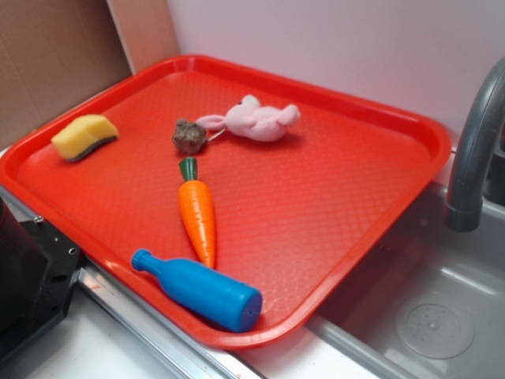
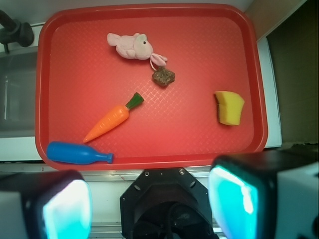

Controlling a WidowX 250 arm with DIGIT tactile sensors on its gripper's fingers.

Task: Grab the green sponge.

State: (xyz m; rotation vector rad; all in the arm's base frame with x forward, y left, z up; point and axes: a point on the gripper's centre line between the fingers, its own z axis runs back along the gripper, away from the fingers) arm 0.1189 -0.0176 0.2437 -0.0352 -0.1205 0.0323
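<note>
The green sponge (image 1: 84,136) is a small yellow foam block with a dark scouring layer underneath, lying at the far left of the red tray (image 1: 371,197). From the wrist view the green sponge (image 2: 229,107) sits near the tray's right edge (image 2: 259,89). My gripper (image 2: 149,204) hangs high above the robot base, back from the tray's near rim and well clear of the sponge. Its two cyan-padded fingers (image 2: 234,199) stand wide apart with nothing between them. The exterior view does not show the gripper.
On the tray lie an orange carrot (image 1: 197,213), a blue bottle (image 1: 201,290), a pink plush bunny (image 1: 256,121) and a small brown lump (image 1: 189,136). A grey faucet (image 1: 473,150) and sink (image 1: 426,316) stand to the right. The black robot base (image 1: 31,276) is at lower left.
</note>
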